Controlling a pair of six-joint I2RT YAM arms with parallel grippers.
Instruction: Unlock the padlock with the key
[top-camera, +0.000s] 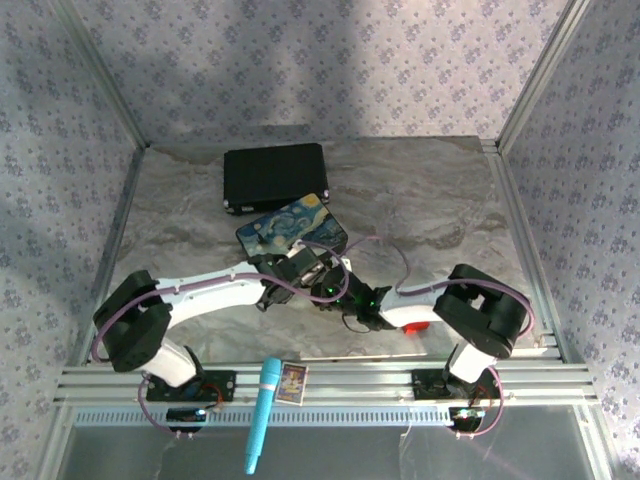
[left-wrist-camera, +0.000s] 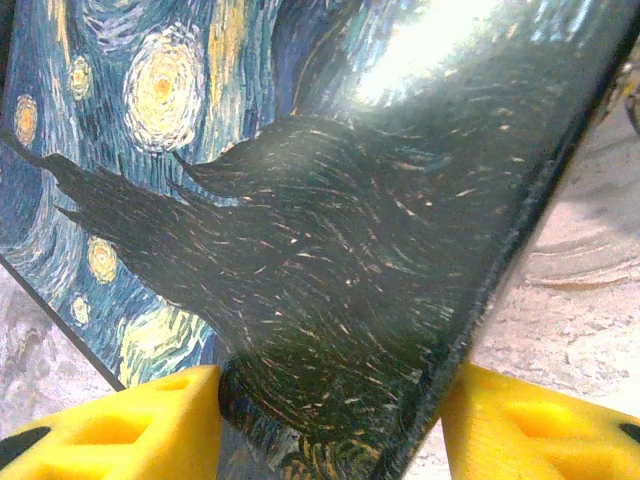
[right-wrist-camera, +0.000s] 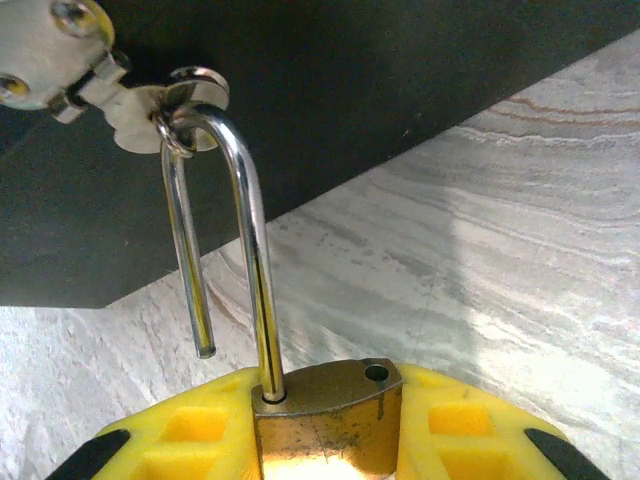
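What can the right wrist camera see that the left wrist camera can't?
Only the right wrist view: the brass padlock in the right hand, its shackle open and hooked through a silver ring on the box, seen from its dark side. Only the left wrist view: the painted starry lid, gripped by the left hand. Both: yellow fingers, the box and the marbled table.

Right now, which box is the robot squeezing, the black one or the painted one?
The painted box, with swirly stars: the left gripper has its jaws either side of it. The plain black box lies farther back, ungripped.
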